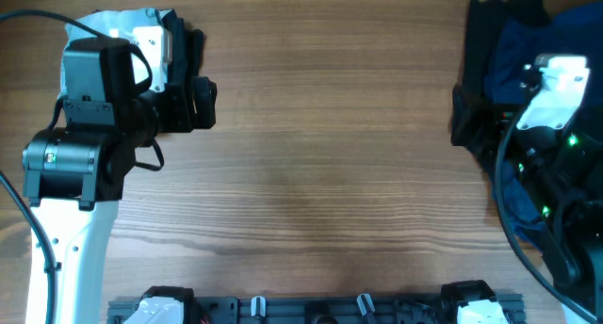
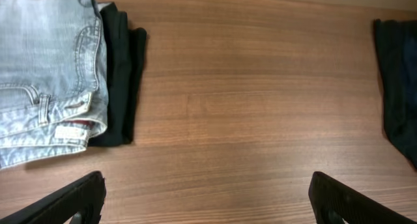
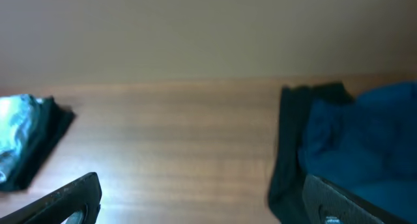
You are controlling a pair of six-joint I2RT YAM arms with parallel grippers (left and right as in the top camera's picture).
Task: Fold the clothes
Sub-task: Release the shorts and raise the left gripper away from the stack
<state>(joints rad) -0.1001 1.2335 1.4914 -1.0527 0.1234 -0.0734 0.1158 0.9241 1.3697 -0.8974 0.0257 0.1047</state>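
Plainly the denim shorts (image 2: pixel 45 74) lie ahead-left of the released left tool (image 2: pixel 207 201); the right tool (image 3: pixel 202 198), likewise released, is well apart.

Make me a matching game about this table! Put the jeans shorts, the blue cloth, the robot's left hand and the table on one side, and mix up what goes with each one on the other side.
Things:
1. denim shorts
2. blue cloth
3. left hand
4. table

What goes with them:
A. open wide, holding nothing
B. brown wood
C. folded, lying on top of a black garment
D. far over on the robot's right side

Right pairs: 1-C, 2-D, 3-A, 4-B
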